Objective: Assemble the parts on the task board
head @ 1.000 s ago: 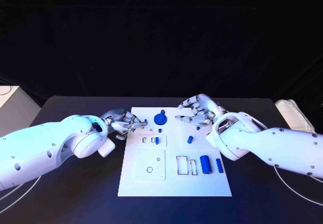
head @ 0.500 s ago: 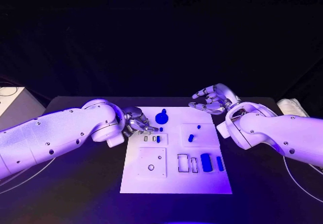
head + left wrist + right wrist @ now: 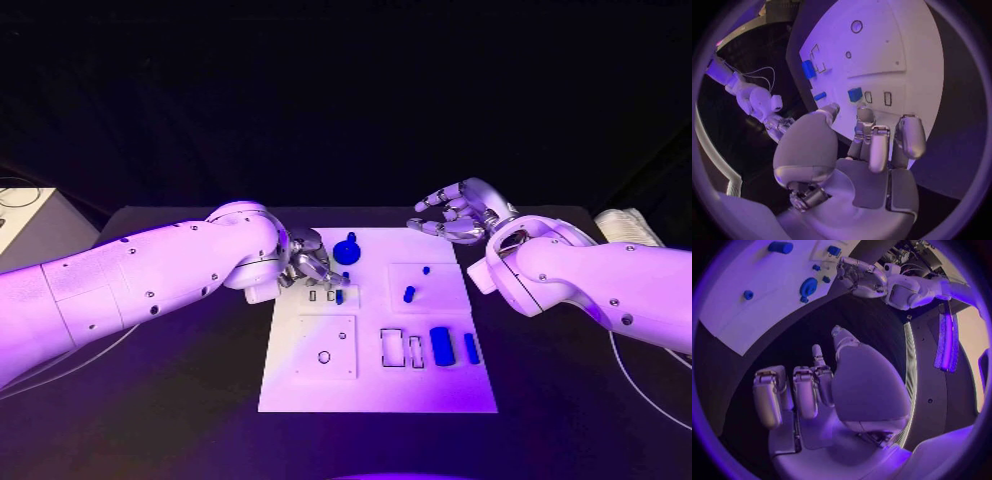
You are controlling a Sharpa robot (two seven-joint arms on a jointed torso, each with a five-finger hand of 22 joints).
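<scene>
The white task board (image 3: 378, 385) lies in the middle of the black table. On it are a round blue knob (image 3: 346, 251), a small blue peg (image 3: 410, 294), a blue cylinder (image 3: 441, 346) and a blue bar (image 3: 472, 348). A small blue piece (image 3: 339, 295) stands in a slot near the board's upper left. My left hand (image 3: 307, 263) hovers over that corner, fingers pointing down at the slots, holding nothing. In the left wrist view the left hand (image 3: 857, 150) reaches toward the board (image 3: 879, 30) with an empty palm. My right hand (image 3: 459, 212) is raised beyond the board's far right corner, fingers apart and empty.
A pale object (image 3: 632, 228) lies at the table's right edge and a white box (image 3: 36, 215) at its left edge. The right wrist view shows the board (image 3: 736, 275), the knob (image 3: 808, 287) and my left hand (image 3: 857, 275) across the dark table.
My left hand has moved right, from beside the board to over its upper-left slots. My right hand has drawn back to the right.
</scene>
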